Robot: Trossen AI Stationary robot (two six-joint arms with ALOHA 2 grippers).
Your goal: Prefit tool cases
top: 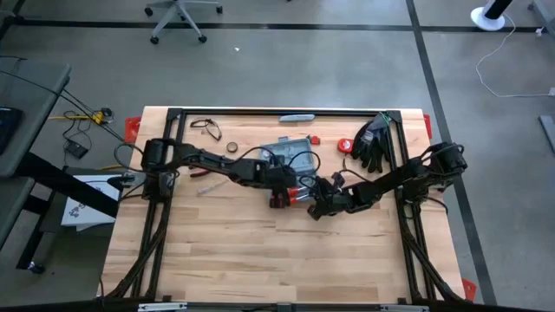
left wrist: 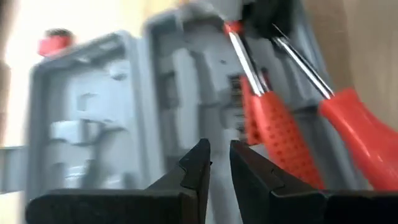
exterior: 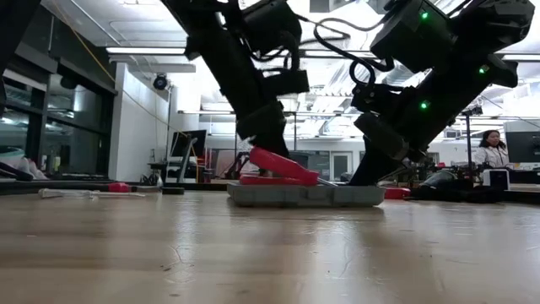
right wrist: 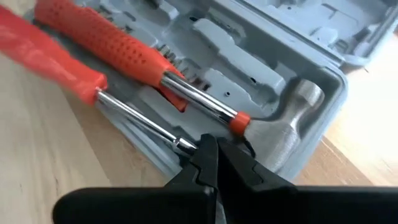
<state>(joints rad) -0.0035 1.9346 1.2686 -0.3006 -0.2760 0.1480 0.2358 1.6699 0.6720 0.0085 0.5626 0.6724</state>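
Observation:
The blue-grey tool case (top: 295, 156) lies open and flat on the table, its moulded inside up (left wrist: 93, 112). A red-handled hammer (right wrist: 112, 40) lies slanting in it, with its steel head (right wrist: 298, 118) in a recess. A red-handled screwdriver (right wrist: 50, 56) crosses the case's rim, its handle out over the wood. My left gripper (left wrist: 219, 155) hovers over the case beside the hammer's handle (left wrist: 273, 137). Its fingers are a narrow gap apart with nothing between them. My right gripper (right wrist: 214, 152) is shut at the metal ends of both tools. My right gripper's shut fingertips (right wrist: 205, 149) meet the bare end of the screwdriver's shaft (right wrist: 180, 145), close to the hammer's neck (right wrist: 239, 121). They come slanting down from the table's right side, roughly in line with the shaft. I cannot tell whether the shaft is pinched or only touched.
Black gloves (top: 375, 143) and a small red thing (top: 345, 146) lie at the far right. A slim grey-blue bar (top: 295, 115) lies along the far edge, with a pair of dark-framed glasses and a ring (top: 232, 147) at the far left. Bare wood (top: 277, 260) lies near me.

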